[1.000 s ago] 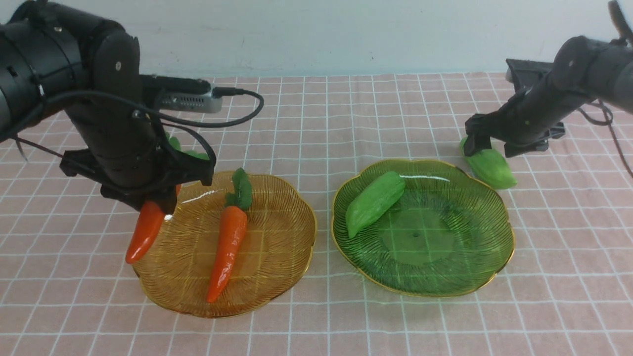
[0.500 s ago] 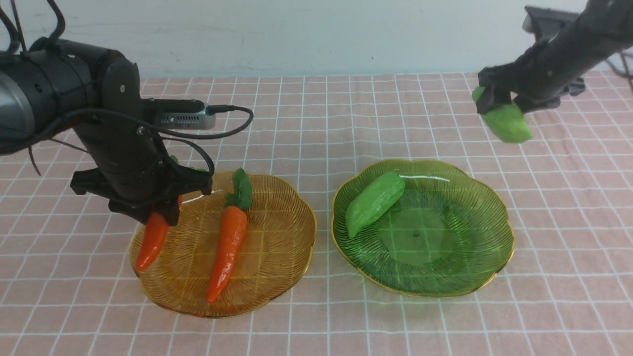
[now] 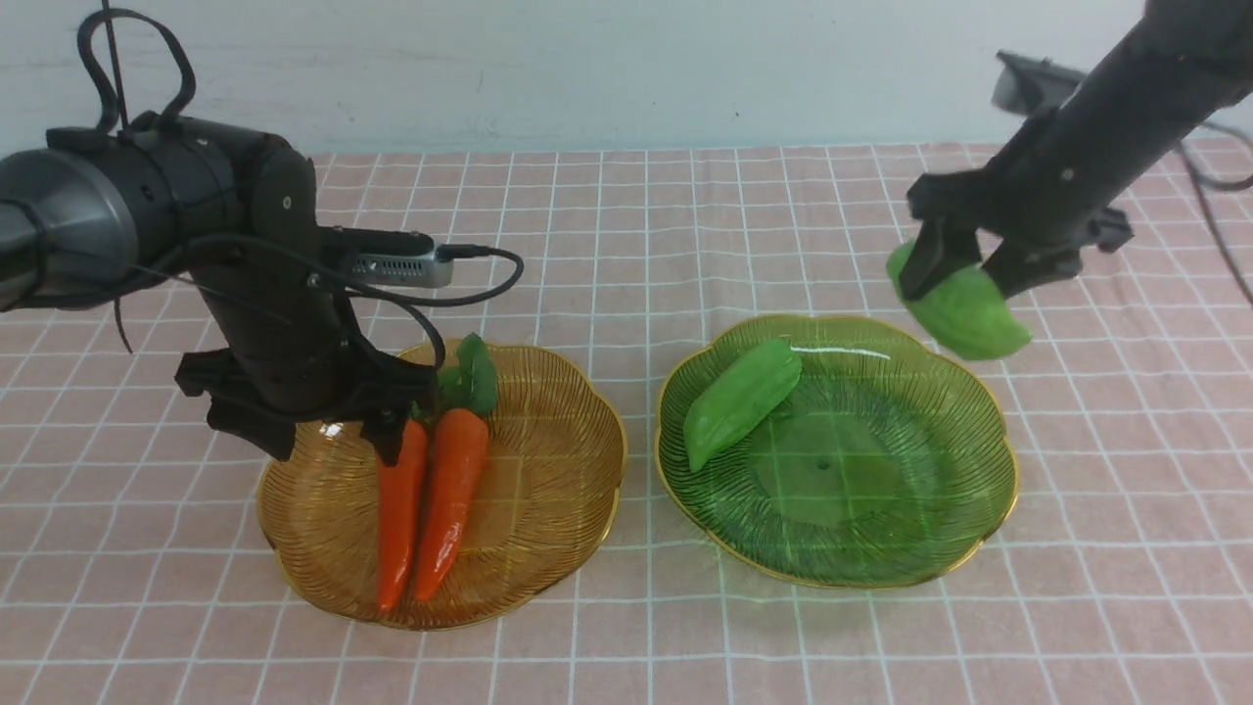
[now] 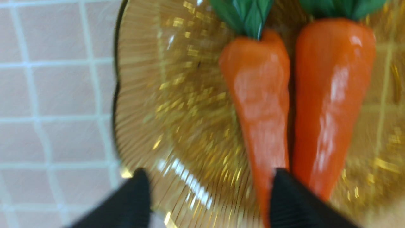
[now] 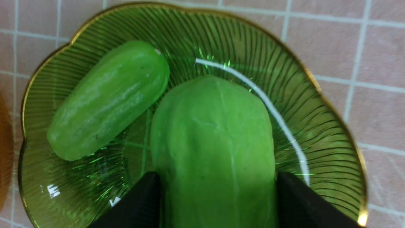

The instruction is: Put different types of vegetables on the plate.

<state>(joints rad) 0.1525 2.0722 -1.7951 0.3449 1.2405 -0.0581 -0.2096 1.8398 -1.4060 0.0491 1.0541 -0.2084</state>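
Two orange carrots (image 3: 401,509) (image 3: 452,490) with green tops lie side by side on the amber plate (image 3: 548,548). My left gripper (image 3: 318,436) hovers open just over their upper ends, holding nothing. In the left wrist view one fingertip (image 4: 294,202) overlaps the tip of the nearer carrot (image 4: 256,104), beside the other carrot (image 4: 329,95). One light green gourd (image 3: 739,401) rests on the green plate (image 3: 881,548). My right gripper (image 3: 964,279) is shut on a second gourd (image 3: 964,311), in the air over that plate's far right rim. The right wrist view shows the held gourd (image 5: 215,142) above the plate (image 5: 316,85) and the lying gourd (image 5: 107,101).
Both plates sit close together on a pink checked cloth (image 3: 646,646), with a pale wall (image 3: 587,69) behind the table. A cable (image 3: 480,279) loops out from my left wrist above the amber plate.
My left gripper opened and let go of its carrot, which now lies beside the other on the amber plate. My right gripper closed on the gourd, lifted it off the cloth and moved it to the green plate.
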